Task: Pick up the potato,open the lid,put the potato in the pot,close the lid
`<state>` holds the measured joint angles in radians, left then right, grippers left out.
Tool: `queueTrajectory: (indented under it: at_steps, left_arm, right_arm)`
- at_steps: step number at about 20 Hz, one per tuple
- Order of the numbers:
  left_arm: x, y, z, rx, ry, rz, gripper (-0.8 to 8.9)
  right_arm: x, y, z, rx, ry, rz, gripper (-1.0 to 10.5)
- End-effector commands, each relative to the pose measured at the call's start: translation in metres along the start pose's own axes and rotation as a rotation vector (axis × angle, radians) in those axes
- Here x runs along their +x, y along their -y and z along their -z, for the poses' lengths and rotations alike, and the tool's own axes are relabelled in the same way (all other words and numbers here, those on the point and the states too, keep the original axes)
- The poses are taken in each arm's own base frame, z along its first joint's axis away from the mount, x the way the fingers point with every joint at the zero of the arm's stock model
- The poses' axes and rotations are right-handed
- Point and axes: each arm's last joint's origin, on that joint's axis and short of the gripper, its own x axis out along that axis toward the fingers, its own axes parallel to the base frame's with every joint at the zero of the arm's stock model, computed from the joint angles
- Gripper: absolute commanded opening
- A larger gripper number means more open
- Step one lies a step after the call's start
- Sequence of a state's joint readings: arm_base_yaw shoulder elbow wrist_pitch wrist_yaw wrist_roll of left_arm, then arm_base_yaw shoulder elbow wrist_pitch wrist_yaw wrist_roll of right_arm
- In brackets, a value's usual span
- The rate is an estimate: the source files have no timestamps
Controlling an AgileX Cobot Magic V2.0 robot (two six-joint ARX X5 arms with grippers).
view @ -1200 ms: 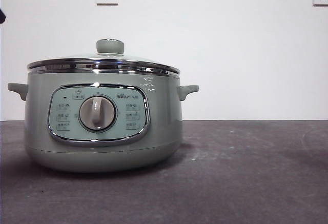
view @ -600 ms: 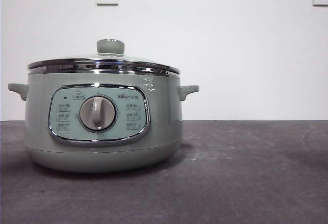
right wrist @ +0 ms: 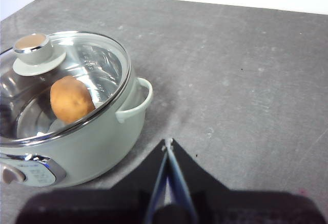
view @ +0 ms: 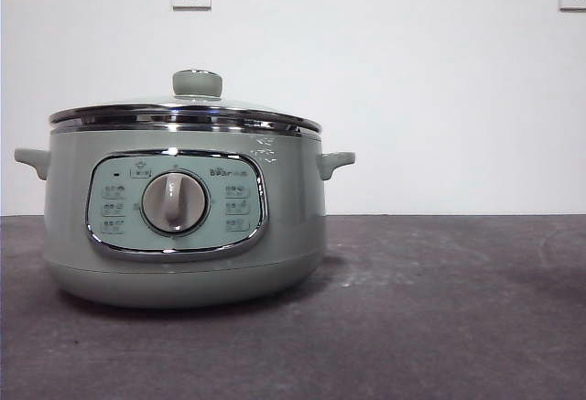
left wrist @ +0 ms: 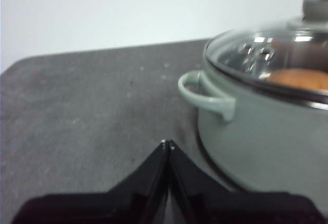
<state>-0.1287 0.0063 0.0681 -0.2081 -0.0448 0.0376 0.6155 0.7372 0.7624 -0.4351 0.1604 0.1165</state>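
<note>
the potato (right wrist: 71,99) lies in the pot (view: 183,208) under the lid (right wrist: 61,80). both grippers hang empty, pressed together. the fragile glass lid lifts best by its knob (view: 197,82).

The left gripper (left wrist: 167,144) has two flat black jaws with pointy tips. The right gripper (right wrist: 168,143) looks the same, with bluish inner edges.

Front view: low, near table height, level, close on the pot (view: 183,212). Left wrist view: near one pot handle, low oblique angle. Right wrist view: higher, angled down on the lid (right wrist: 61,80). All three share the pot.
</note>
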Motion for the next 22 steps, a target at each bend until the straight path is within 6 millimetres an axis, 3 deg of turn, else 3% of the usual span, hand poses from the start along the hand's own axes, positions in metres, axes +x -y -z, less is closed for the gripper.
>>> queueTrajectory:
  at_steps: [1,4,22]
  left_arm:
    - [0.003,0.0,0.008,-0.011,-0.011,-0.006,-0.03]
    - [0.006,0.0,0.018,-0.011,-0.042,-0.005,-0.03]
    - [0.006,0.0,0.018,-0.014,-0.04,-0.007,-0.03]
  right_arm:
    - [0.001,0.0,0.001,0.009,-0.001,0.003,0.0]
    - [0.001,0.0,0.001,0.009,-0.001,0.003,0.0]
    - [0.001,0.0,0.002,0.008,-0.005,0.004,0.0]
